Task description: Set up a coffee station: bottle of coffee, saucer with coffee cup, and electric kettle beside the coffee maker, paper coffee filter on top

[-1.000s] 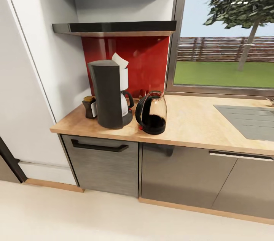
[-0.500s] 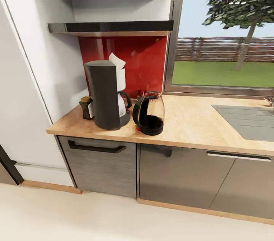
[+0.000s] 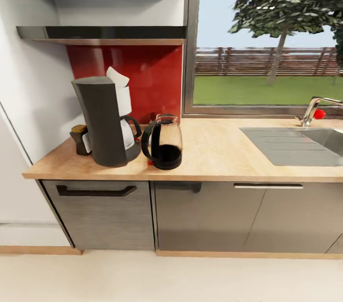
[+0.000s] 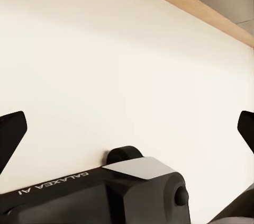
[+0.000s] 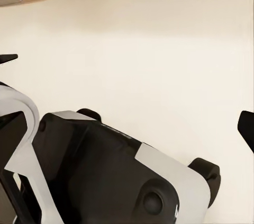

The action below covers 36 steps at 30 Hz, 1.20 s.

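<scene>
The kitchen countertop [image 3: 224,149] is a tan wood-grain worktop running under a window [image 3: 267,35], with a red backsplash [image 3: 152,78] behind its left end and a grey sink [image 3: 295,145] set into its right end, a tap [image 3: 312,110] with a red knob at the back edge there. Grey cabinet fronts [image 3: 200,216] stand below and a pale floor [image 3: 166,278] lies in front.

The only legible writing is "GALAXEA A1", printed on a dark robot housing [image 4: 106,197] in the left wrist view.

The coffee maker [image 3: 101,121] stands near the counter's left end, towards the front edge. The paper coffee filter [image 3: 117,76] rests on top of it, a pointed corner raised. The bottle of coffee [image 3: 80,139] sits just beside the machine on the side of the counter's left end, partly hidden by it; its white label shows no readable text. The electric kettle [image 3: 163,141] stands just beside the machine on its other side, close to the front edge. The kitchen shelf [image 3: 102,33] hangs above the backsplash.

The left gripper [image 4: 129,134] points down at the floor, with a dark fingertip at each side margin of its wrist view, spread wide with nothing between them. The right gripper [image 5: 127,97] likewise faces the floor, fingertips [image 5: 246,126] far apart and empty, above the robot's white-and-black body [image 5: 106,171].
</scene>
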### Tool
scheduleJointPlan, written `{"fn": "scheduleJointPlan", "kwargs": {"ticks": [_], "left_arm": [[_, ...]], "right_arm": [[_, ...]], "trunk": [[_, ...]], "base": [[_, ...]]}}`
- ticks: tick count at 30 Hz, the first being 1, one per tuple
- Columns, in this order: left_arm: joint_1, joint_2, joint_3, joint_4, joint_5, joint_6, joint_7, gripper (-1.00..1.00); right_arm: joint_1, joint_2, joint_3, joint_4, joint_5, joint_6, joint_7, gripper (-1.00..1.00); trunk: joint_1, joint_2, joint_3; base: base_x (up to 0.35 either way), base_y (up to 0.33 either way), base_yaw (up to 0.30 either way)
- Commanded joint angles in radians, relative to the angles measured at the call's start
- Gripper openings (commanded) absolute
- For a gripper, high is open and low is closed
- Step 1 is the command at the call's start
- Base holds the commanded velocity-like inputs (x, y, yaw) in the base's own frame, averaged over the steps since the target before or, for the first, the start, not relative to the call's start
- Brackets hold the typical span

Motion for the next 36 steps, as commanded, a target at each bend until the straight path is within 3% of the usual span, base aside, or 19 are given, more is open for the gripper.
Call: {"fn": "scheduleJointPlan", "kwargs": {"ticks": [1, 5, 8, 10, 11, 12, 16, 18, 22, 25, 30, 36], "left_arm": [[-0.001, 0.0, -0.008, 0.001, 0.005, -0.008, -0.001, 1.0], [0.0, 0.0, -0.008, 0.0, 0.005, -0.008, -0.001, 1.0], [-0.001, 0.0, -0.009, 0.001, 0.005, -0.008, -0.001, 1.0], [-0.001, 0.0, -0.009, 0.0, 0.005, -0.008, -0.001, 1.0], [-0.001, -0.001, -0.01, 0.0, 0.005, -0.008, -0.001, 1.0], [-0.001, -0.001, -0.009, 0.0, 0.005, -0.008, -0.001, 1.0], [0.0, 0.002, -0.001, 0.0, 0.005, -0.009, 0.012, 1.0], [0.0, 0.018, 0.034, 0.001, 0.005, -0.009, 0.053, 1.0], [0.0, 0.035, 0.093, 0.001, 0.005, -0.008, 0.095, 1.0], [0.004, 0.067, 0.141, 0.002, 0.006, -0.008, 0.115, 1.0], [0.006, 0.077, 0.175, 0.002, 0.006, -0.008, 0.119, 1.0], [0.007, 0.079, 0.185, 0.002, 0.006, -0.008, 0.12, 1.0]], "right_arm": [[-0.001, 0.0, -0.004, 0.001, 0.006, -0.01, 0.001, 1.0], [-0.001, 0.0, -0.005, 0.001, 0.006, -0.012, -0.018, 1.0], [-0.001, 0.001, -0.005, 0.001, 0.006, -0.015, -0.078, 1.0], [-0.001, 0.006, -0.006, 0.002, 0.006, -0.017, -0.18, 1.0], [-0.001, 0.03, -0.006, 0.004, 0.005, -0.019, -0.374, 1.0], [-0.001, 0.054, -0.006, 0.005, 0.006, -0.025, -0.476, 1.0], [-0.001, 0.096, -0.006, 0.006, 0.005, -0.065, -0.672, 1.0], [-0.001, 0.111, -0.006, 0.007, 0.005, -0.085, -0.743, 1.0], [-0.001, 0.116, -0.007, 0.008, 0.004, -0.091, -0.767, 1.0], [-0.001, 0.117, -0.008, 0.009, 0.003, -0.094, -0.776, 1.0], [-0.001, 0.117, -0.008, 0.008, 0.003, -0.094, -0.78, 1.0], [-0.001, 0.118, -0.007, 0.007, 0.003, -0.095, -0.785, 1.0]], "trunk": [[0.0, -0.001, -0.001], [0.0, -0.001, -0.001], [0.0, -0.001, -0.001], [0.0, -0.001, -0.001], [0.0, -0.001, -0.001], [0.0, -0.001, -0.001], [0.0, -0.001, -0.001], [0.0, -0.001, -0.001], [0.0, -0.001, -0.001], [0.0, -0.001, -0.001], [0.0, -0.001, -0.001], [0.0, -0.001, 0.0]], "base": [[0.001, -0.185, -0.174], [0.0, -0.244, -0.089], [0.0, -0.285, -0.03], [0.0, -0.296, -0.013], [0.0, -0.301, -0.009], [0.0, -0.303, -0.051], [0.0, -0.222, -0.133], [0.0, -0.065, -0.222], [0.0, -0.022, -0.252], [0.0, -0.006, -0.271], [0.017, -0.017, -0.264], [0.157, -0.166, -0.103]]}}
